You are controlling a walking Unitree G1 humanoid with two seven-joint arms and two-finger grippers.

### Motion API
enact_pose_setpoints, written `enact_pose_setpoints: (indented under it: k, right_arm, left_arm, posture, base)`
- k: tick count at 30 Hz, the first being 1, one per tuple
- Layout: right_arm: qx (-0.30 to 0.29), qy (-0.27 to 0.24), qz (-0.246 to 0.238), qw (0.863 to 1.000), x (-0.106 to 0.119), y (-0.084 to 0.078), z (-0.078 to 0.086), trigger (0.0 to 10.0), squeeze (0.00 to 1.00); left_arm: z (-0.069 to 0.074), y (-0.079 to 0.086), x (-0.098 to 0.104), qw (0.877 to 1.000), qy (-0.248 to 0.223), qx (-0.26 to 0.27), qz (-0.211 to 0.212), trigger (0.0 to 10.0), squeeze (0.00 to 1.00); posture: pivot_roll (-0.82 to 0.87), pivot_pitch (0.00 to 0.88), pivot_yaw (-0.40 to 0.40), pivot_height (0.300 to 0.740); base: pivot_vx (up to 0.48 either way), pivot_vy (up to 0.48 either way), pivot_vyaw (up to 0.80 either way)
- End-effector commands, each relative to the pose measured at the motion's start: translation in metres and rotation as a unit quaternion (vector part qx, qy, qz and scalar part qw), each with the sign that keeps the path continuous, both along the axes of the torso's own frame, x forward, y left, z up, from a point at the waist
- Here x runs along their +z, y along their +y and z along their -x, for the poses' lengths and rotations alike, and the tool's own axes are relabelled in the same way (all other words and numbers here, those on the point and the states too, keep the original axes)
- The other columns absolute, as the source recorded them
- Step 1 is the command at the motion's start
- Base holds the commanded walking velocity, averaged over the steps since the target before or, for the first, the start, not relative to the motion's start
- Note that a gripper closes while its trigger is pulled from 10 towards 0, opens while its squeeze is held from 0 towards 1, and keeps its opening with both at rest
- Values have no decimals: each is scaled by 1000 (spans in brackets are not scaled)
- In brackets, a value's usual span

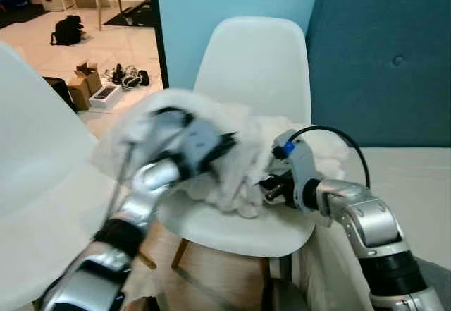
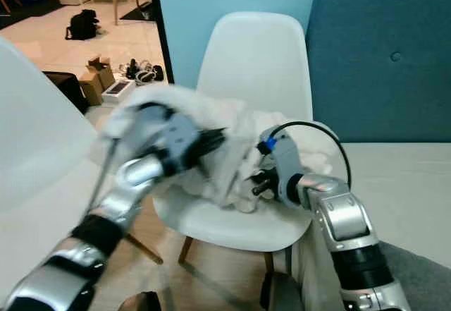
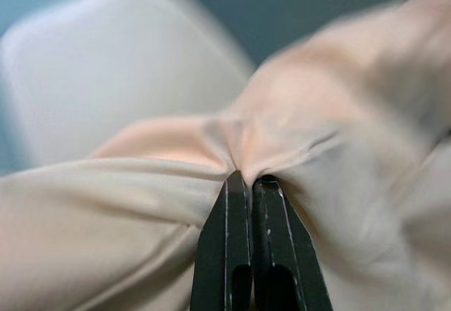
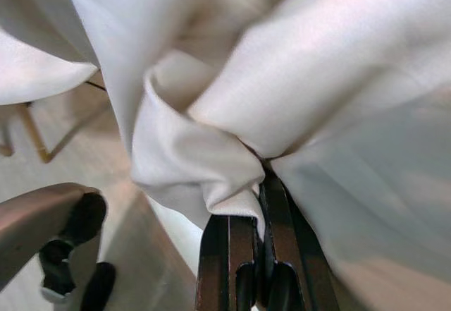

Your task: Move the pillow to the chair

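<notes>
The left claw is pinched tight on a fold of the pillow, its fingers pressed together with cloth gathered at the tips. The right claw likewise nips a bunched fold, with fabric wrapped over its fingers. In the eye views the left claw sits at the centre of the frame and the right claw a little right of centre, one on each side of the pillow, so the soft load is probably carried between two corners rather than dragged.

The pillow sags in a crumpled heap over the seat of the white chair, in the middle of the frame, seemingly touching the seat; the task looks close to done.

The seat's front lip lies at lower centre, and the pillow overhangs its left edge. A blue headboard fills the upper right, near the right arm. Open floor lies at upper left. Another white chair stands at the left edge.
</notes>
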State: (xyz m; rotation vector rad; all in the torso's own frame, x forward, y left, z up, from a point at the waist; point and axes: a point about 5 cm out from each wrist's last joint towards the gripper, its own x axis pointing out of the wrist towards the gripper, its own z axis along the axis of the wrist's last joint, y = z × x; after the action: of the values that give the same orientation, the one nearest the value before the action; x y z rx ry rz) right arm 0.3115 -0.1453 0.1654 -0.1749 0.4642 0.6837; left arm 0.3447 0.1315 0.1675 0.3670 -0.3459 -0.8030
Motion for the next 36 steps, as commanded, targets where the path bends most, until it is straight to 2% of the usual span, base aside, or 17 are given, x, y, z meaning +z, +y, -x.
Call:
enact_pose_setpoints:
  k: [1, 2, 5, 8, 9, 14, 15, 16, 18, 20, 21, 23, 24, 25, 28, 32, 36]
  right_arm:
    - [34, 0, -18, 999, 5, 13, 3, 10000, 0]
    - [37, 1, -19, 999, 5, 15, 2, 10000, 0]
    - [44, 2, -21, 999, 6, 17, 1, 10000, 0]
    - [49, 3, -21, 999, 6, 19, 1, 10000, 0]
    - [58, 9, -27, 998, 7, 23, 2, 10000, 0]
    - [59, 12, -32, 998, 7, 27, 2, 10000, 0]
    - [50, 12, -35, 998, 6, 29, 0, 10000, 0]
    - [50, 12, -35, 998, 6, 29, 0, 10000, 0]
    - [17, 18, -49, 999, -1, 30, -9, 10000, 0]
    - [4, 21, -52, 998, -4, 30, -12, 10000, 0]
    - [4, 21, -52, 998, -4, 30, -12, 10000, 0]
    - [-35, 19, -42, 998, -12, 24, -20, 10000, 0]
    - [-54, 10, -29, 998, -15, 20, -26, 10000, 0]
    - [-54, 10, -29, 998, -15, 20, -26, 10000, 0]
    - [-102, -18, 17, 994, -20, 0, -36, 10000, 0]
    - [-126, -30, 37, 991, -20, -12, -40, 10000, 0]
    - [-137, -37, 44, 989, -20, -19, -43, 10000, 0]
  left_arm:
    - [5, 25, -22, 998, 45, 24, -23, 10000, 0]
    - [7, 40, -29, 997, 58, 43, -32, 10000, 0]
    - [10, 60, -37, 993, 75, 76, -49, 10000, 0]
    - [9, 65, -39, 991, 81, 88, -55, 10000, 0]
    - [2, 71, -36, 987, 78, 125, -65, 10000, 0]
    - [-8, 65, -26, 985, 54, 148, -77, 10000, 0]
    - [-16, 54, -15, 986, 33, 146, -70, 10000, 0]
    - [-16, 54, -15, 986, 33, 146, -70, 10000, 0]
    - [-29, 19, 9, 993, -2, 110, -48, 10000, 0]
    - [-32, 7, 17, 995, -12, 94, -41, 10000, 0]
    - [-32, 7, 17, 995, -12, 94, -41, 10000, 0]
    - [-34, -24, 32, 998, -29, 45, -18, 10000, 0]
    - [-34, -34, 36, 999, -35, 29, -11, 10000, 0]
    - [-34, -34, 36, 999, -35, 29, -11, 10000, 0]
    - [-29, -66, 45, 999, -49, -21, 4, 10000, 0]
    - [-24, -81, 46, 997, -52, -49, 15, 10000, 0]
    - [-20, -86, 41, 997, -44, -64, 18, 10000, 0]
  posture:
    - [-36, 95, -50, 537]
    - [-33, 94, -52, 537]
    - [-29, 90, -58, 537]
    - [-26, 86, -60, 537]
    - [-28, 86, -63, 537]
    - [-36, 87, -61, 537]
    - [-48, 94, -56, 537]
    - [-48, 94, -56, 537]
    - [-64, 113, -49, 537]
    - [-64, 113, -49, 537]
    - [-64, 113, -49, 537]
    - [-70, 154, -38, 537]
    - [-70, 158, -37, 537]
    - [-70, 158, -37, 537]
    - [-62, 193, -32, 537]
    - [-56, 205, -31, 537]
    - [-46, 218, -27, 537]
  base:
    - [0, 0, 0]
    - [0, 0, 0]
    - [0, 0, 0]
    - [0, 0, 0]
    - [0, 0, 0]
    - [0, 0, 0]
    - [0, 0, 0]
    - [0, 0, 0]
    - [0, 0, 0]
    - [0, 0, 0]
    - [0, 0, 0]
    - [0, 0, 0]
    - [0, 0, 0]
    - [0, 0, 0]
    - [0, 0, 0]
    - [0, 0, 0]
    - [0, 0, 0]
